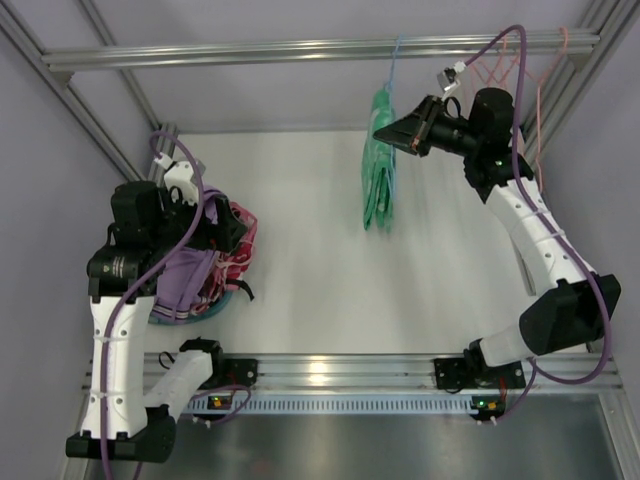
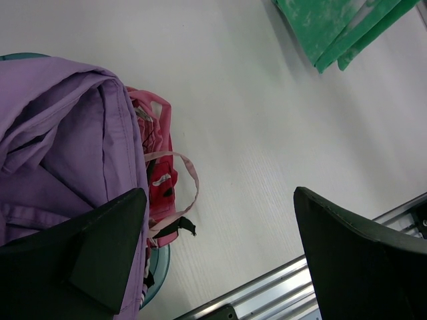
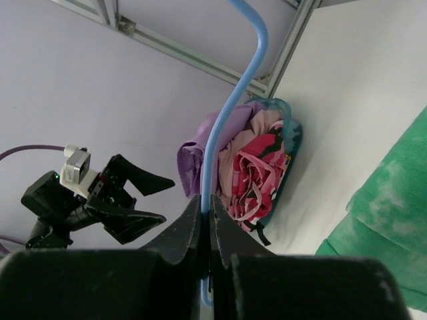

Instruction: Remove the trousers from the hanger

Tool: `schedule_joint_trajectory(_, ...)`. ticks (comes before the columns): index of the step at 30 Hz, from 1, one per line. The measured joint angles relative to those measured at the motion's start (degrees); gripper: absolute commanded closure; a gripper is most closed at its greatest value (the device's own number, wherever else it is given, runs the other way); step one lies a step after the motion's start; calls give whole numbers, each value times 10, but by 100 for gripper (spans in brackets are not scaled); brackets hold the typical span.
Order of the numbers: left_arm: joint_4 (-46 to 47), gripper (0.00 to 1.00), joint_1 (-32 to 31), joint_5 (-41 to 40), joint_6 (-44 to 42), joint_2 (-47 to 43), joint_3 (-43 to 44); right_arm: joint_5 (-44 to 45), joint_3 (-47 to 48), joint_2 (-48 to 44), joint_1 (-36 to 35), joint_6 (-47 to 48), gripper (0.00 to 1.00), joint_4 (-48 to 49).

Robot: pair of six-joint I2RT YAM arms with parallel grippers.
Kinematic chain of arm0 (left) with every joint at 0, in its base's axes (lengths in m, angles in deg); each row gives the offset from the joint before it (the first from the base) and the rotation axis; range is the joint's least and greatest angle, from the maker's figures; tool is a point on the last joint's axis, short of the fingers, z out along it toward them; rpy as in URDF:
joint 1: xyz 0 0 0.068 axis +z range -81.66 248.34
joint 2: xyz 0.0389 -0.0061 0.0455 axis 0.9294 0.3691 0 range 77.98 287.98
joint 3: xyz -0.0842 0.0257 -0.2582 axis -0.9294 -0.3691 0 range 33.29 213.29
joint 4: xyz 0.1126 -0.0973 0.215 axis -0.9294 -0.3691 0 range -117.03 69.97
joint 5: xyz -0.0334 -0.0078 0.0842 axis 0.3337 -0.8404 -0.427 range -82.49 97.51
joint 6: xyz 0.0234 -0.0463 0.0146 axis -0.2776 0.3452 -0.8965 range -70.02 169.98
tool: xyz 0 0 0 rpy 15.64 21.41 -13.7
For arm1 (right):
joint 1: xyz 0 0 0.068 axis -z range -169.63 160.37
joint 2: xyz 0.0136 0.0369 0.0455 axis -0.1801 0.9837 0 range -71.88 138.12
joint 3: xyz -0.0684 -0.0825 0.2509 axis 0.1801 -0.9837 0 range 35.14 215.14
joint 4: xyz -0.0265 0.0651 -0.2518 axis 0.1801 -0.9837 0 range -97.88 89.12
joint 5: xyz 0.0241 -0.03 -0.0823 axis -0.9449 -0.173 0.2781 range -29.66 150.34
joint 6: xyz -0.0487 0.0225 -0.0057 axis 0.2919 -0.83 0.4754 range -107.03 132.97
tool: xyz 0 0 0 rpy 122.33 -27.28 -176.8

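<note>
A: How far along?

B: Barely begun. Near the tabletop's (image 1: 300, 280) left edge, the left gripper (image 2: 220, 227) hangs wide open over the purple cloth (image 2: 60, 147). Farther back, the right gripper (image 3: 205, 207) is clamped on the hanger (image 3: 257, 53). The trousers (image 1: 380, 175) hang from it at the far edge, not yet off.

A: Any writing?

B: None readable.

Bare table (image 1: 300, 270) lies between the cloth pile (image 1: 215, 265) at left and the trousers (image 1: 379, 180) hanging right of centre. The rail (image 1: 300, 48) crosses overhead at the far side, carrying the hanger (image 3: 261, 41) and the pink hangers (image 1: 542, 100). The right gripper (image 3: 205, 213), clamped on the hanger wire, obstructs the trousers' right side. The left gripper (image 2: 219, 200) stands spread wide over the pile's edge. Frame posts (image 1: 70, 95) close in both far corners.
</note>
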Motion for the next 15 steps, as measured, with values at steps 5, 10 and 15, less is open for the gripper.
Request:
schedule_joint_trajectory(5,0,2,1,18,0,-6,0,-14,-9,0,0,-15,100,31)
schedule_joint_trajectory(10,1,2,2,29,0,-20,0,-21,-16,0,0,-26,100,60)
schedule_joint_trajectory(15,4,2,4,34,0,-24,-2,-20,-16,-1,0,-35,100,78)
